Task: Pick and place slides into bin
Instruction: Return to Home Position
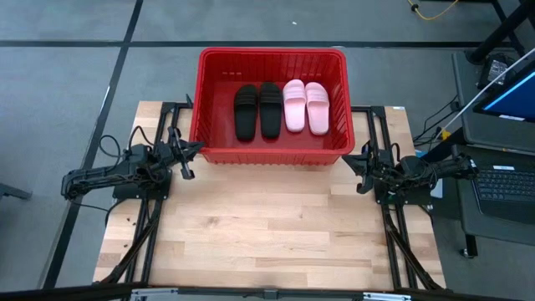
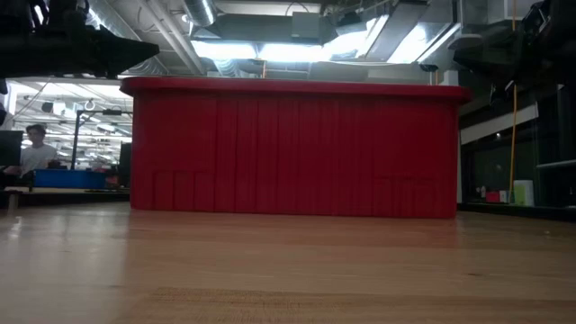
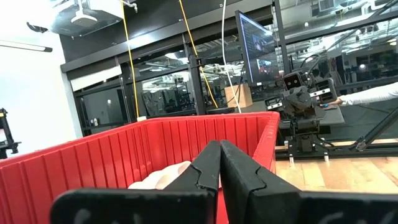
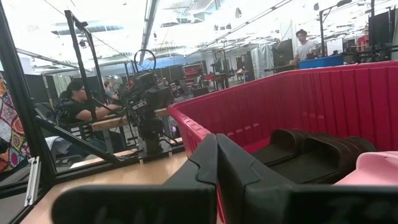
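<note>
Slides (image 1: pixel 294 106): 4 items, all inside the bin (image 1: pixel 267 155), lying flat on its floor, soles down, in 1 row.
- Black pair (image 1: pixel 247 112): 2 items, side by side and touching, in the left half of the row.
- Pink pair (image 1: pixel 316 108): 2 items, side by side, in the right half of the row, just beside the black pair.

Bin: 1 item, red, rectangular, with ribbed walls. It stands upright at the far end of the counter (image 1: pixel 267 226), and its far side reaches past the counter's far edge. In the low view its near wall hides the contents.

Counter: 1 item, pale wood planks. The surface in front of the bin carries only the 2 arm bases at its sides.

Left claw (image 3: pixel 219 149): fingers pressed together, holding nothing. It sits at the counter's left side, just beside the bin's near left corner, and looks across the rim toward the pink pair.

Right claw (image 4: pixel 216 146): fingers pressed together, holding nothing. It sits at the counter's right side, just beside the bin's near right corner, with the black pair in sight past the rim.

Room beyond: 1 lit monitor (image 3: pixel 258 50), 2 seated people (image 4: pixel 78 102), 1 standing person (image 4: pixel 303 43).
</note>
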